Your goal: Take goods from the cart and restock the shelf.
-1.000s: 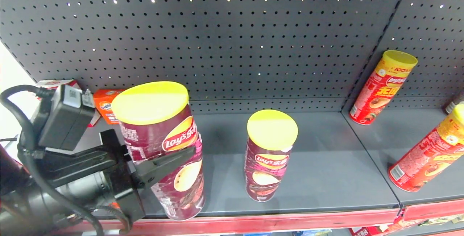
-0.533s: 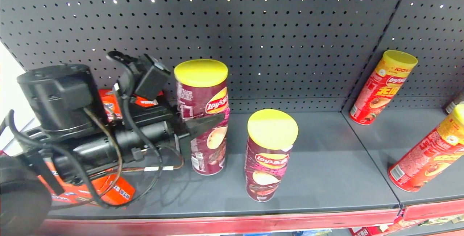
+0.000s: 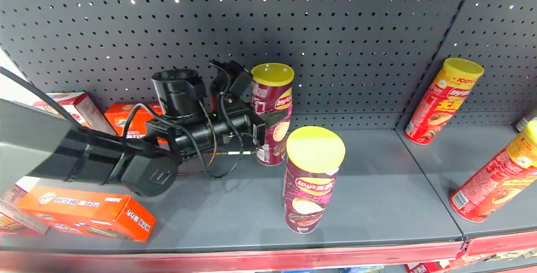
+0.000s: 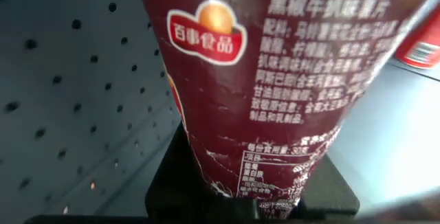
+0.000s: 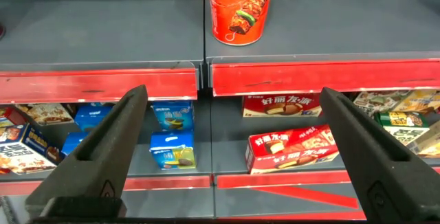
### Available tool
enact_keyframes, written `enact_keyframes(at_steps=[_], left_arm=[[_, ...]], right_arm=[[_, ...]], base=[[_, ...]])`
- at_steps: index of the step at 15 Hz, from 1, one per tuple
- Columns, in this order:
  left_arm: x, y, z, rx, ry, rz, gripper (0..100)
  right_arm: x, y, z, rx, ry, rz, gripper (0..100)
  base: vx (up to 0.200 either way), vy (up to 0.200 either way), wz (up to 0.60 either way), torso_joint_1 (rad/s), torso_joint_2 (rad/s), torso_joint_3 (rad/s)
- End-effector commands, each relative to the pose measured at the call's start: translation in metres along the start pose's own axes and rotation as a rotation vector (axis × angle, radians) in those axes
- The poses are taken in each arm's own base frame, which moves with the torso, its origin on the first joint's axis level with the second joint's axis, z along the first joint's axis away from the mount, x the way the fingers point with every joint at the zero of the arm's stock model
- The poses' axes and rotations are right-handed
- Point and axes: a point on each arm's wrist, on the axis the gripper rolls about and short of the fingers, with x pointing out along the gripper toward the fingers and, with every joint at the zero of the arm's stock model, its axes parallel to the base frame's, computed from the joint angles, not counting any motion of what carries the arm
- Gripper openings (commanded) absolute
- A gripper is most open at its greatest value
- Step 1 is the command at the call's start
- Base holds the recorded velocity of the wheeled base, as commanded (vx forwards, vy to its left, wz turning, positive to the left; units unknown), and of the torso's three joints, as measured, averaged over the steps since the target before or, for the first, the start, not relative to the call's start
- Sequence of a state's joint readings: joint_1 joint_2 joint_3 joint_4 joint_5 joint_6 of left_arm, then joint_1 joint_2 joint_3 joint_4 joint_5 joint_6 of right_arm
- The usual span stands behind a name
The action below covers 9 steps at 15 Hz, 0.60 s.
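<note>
My left gripper (image 3: pixel 272 121) is shut on a maroon chips can (image 3: pixel 272 109) with a yellow lid, held upright deep on the grey shelf (image 3: pixel 377 197) close to the pegboard back wall. Its base is at or just above the shelf floor. In the left wrist view the same can (image 4: pixel 275 80) sits close up between the jaws. A second maroon can (image 3: pixel 312 180) stands nearer the shelf's front edge, to the right of the held one. My right gripper (image 5: pixel 234 176) is open and holds nothing, in front of lower shelves.
Two red chips cans (image 3: pixel 444 101) (image 3: pixel 495 180) stand on the adjoining shelf section to the right. Orange boxes (image 3: pixel 88 218) (image 3: pixel 126 118) lie at the left of the shelf. In the right wrist view, a red can (image 5: pixel 237 7) stands above snack boxes (image 5: pixel 295 148).
My left arm has carried the maroon can from the shelf's front left edge rightward and deep toward the pegboard. The front maroon can and the red cans have stayed put.
</note>
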<state>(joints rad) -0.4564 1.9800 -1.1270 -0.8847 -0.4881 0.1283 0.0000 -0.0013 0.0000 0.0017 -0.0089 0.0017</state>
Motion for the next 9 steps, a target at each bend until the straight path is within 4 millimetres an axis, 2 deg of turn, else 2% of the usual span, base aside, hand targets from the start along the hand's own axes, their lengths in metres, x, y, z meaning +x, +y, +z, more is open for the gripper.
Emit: enact_keyframes(at_steps=[1,7,8,9], left_arm=[[0.024,0.009,-0.027,-0.007,0.009,-0.003,0],[0.027,0.016,-0.039,-0.001,0.003,0.013,0],[0.026,0.017,-0.038,0.003,-0.008,0.016,100],[0.023,0.021,-0.037,0.005,-0.006,0.03,100]], right_arm=[[0.0,0.0,0.0,0.0,0.001,0.0,100],[0.0,0.0,0.0,0.0,0.001,0.0,100],[0.0,0.0,0.0,0.0,0.001,0.0,100],[0.0,0.0,0.0,0.001,0.001,0.0,100]], base=[[0.0,0.0,0.0,0.0,0.0,0.0],[0.0,0.0,0.0,0.0,0.0,0.0],[0.0,0.0,0.0,0.0,0.0,0.0],[0.0,0.0,0.0,0.0,0.0,0.0]])
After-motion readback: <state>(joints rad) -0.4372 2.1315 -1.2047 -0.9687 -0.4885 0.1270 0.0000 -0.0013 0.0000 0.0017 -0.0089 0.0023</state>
